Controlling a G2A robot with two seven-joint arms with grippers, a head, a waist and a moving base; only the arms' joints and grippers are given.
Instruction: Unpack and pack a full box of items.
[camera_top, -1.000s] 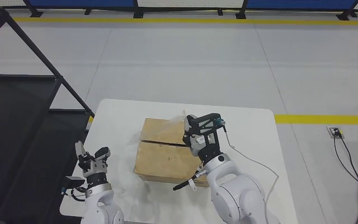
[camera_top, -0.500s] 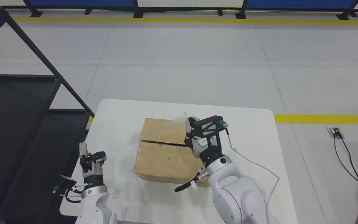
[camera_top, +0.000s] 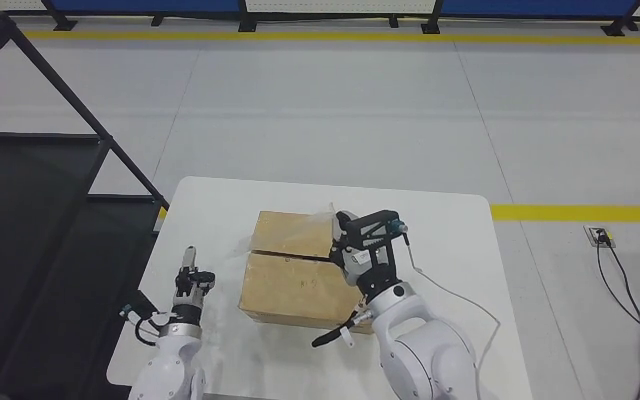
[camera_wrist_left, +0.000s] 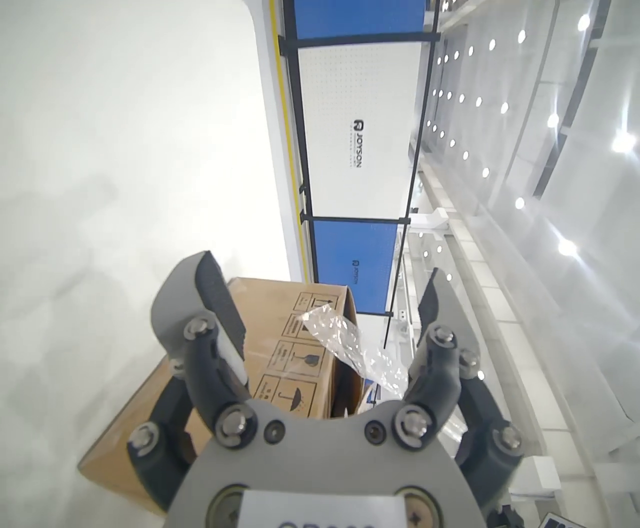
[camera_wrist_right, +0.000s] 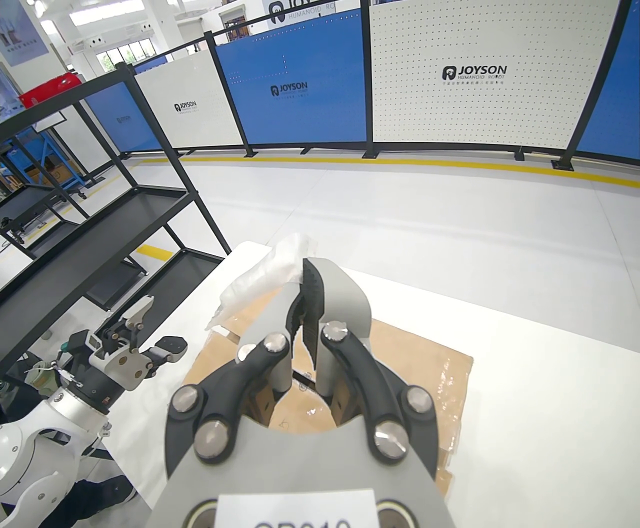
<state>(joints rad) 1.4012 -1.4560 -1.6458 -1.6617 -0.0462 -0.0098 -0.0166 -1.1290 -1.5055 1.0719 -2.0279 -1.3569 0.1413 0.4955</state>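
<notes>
A closed brown cardboard box (camera_top: 290, 270) lies in the middle of the white table (camera_top: 450, 260). My right gripper (camera_top: 340, 224) hovers over the box's far half, shut on a crumpled strip of clear plastic (camera_wrist_right: 265, 280) that rises from the box top (camera_wrist_right: 410, 360). My left gripper (camera_top: 189, 262) sits low near the table's left edge, pointed past the box's left side and a short way from it. In the left wrist view its fingers (camera_wrist_left: 215, 295) stand open and empty, with the box's side (camera_wrist_left: 295, 345) and the clear plastic (camera_wrist_left: 350, 345) beyond them.
A black metal rack (camera_top: 60, 250) stands just left of the table. A thin white cable (camera_top: 455, 290) runs from the right arm across the table's right part. Bare tabletop lies right of the box and behind it.
My left gripper has turned a little and shifted right, closer to the box. The right gripper has barely moved, still shut on the plastic.
</notes>
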